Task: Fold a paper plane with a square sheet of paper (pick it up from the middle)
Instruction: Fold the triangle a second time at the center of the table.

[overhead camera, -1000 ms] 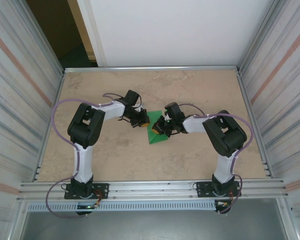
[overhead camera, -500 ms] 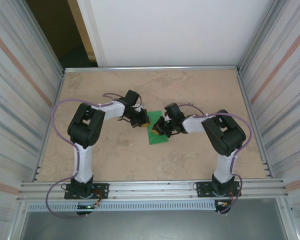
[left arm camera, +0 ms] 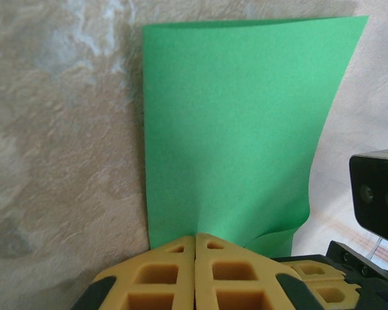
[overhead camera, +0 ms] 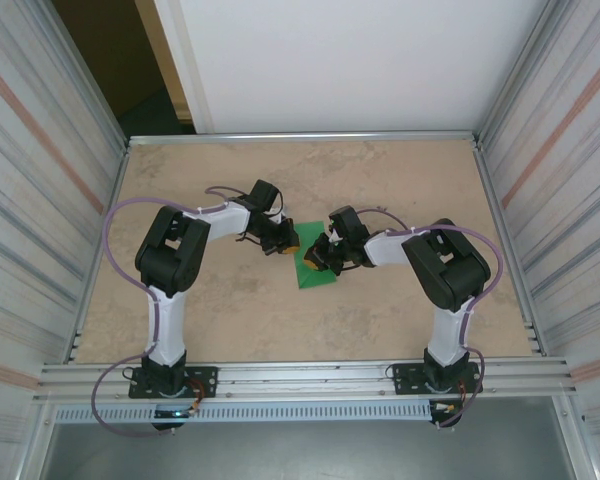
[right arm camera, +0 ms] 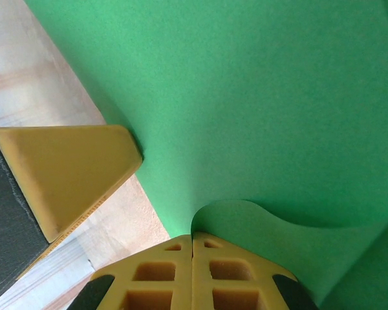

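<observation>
The square sheet of paper (overhead camera: pixel 310 273) is bright green and lies folded over on the table between the two arms. In the left wrist view the sheet (left arm camera: pixel 233 129) is a tall rectangle with a loose layer curling at its lower right. My left gripper (overhead camera: pixel 288 245) is shut, its tips (left arm camera: pixel 195 237) pinching the sheet's near edge, where the paper puckers. My right gripper (overhead camera: pixel 316 256) is shut too, its tips (right arm camera: pixel 193 236) closed on the sheet (right arm camera: pixel 258 97) where a flap curls up. The left gripper's yellow finger (right arm camera: pixel 64 174) stands close beside it.
The marbled table (overhead camera: pixel 380 180) is boxed in by ribbed metal walls on the left (overhead camera: pixel 40 200) and right (overhead camera: pixel 570 200), a white panel at the back (overhead camera: pixel 340 60) and a metal rail (overhead camera: pixel 300 375) at the near edge.
</observation>
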`<state>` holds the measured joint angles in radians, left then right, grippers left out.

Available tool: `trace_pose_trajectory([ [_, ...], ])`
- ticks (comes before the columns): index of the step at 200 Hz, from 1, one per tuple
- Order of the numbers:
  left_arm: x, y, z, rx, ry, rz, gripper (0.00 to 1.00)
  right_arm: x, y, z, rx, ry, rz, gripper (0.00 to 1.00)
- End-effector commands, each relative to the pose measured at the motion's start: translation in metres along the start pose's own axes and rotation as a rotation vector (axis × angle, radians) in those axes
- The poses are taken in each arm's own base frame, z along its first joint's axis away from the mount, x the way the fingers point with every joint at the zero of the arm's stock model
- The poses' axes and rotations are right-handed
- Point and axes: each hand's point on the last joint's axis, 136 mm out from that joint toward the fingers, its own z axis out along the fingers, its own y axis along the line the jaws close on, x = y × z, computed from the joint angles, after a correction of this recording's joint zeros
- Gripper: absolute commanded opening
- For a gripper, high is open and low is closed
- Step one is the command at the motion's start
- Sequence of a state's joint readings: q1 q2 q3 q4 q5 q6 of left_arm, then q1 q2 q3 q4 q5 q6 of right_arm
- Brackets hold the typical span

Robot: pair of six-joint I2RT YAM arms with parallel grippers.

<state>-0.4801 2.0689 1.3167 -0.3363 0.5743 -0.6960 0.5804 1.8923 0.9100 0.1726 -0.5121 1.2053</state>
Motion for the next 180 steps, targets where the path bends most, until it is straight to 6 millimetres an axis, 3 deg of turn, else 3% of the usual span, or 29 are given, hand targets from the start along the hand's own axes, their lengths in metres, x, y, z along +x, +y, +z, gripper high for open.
trace_pose_trajectory([
  [1,0.011,0.018,0.008,-0.065,0.035,-0.042,0.08,-0.002,-0.002,0.003,0.002,0.007,0.034,0.0],
  [180,0.012,0.021,0.008,-0.071,0.034,-0.052,0.08,-0.004,-0.014,0.007,0.04,-0.003,0.066,0.0],
])
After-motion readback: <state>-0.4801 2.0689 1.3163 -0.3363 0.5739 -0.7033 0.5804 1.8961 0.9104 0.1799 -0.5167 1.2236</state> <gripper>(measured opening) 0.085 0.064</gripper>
